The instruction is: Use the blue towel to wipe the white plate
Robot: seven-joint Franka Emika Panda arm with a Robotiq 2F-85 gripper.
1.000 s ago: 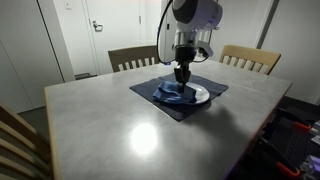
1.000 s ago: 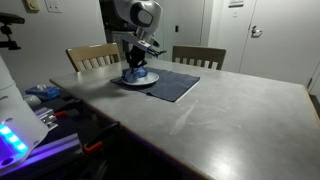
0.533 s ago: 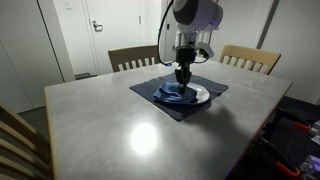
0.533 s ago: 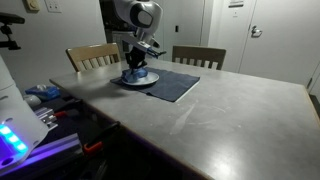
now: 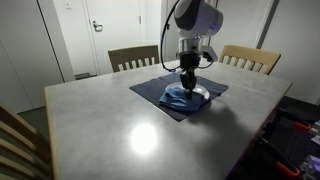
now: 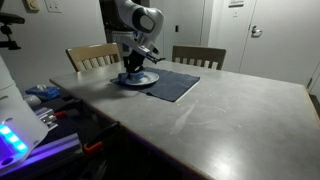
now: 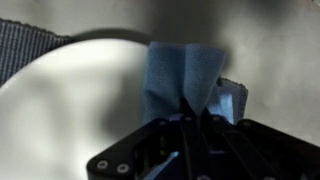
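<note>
Blue towel (image 5: 177,97) dragged rightward, tool (image 5: 188,84) pinching

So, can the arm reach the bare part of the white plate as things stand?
Probably yes: the tool, shut on the blue towel, sits right at the white plate, and nothing stands between.

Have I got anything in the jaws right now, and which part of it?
Yes: the gripper is shut on the blue towel, pinching a bunched fold of it above the white plate.
</note>
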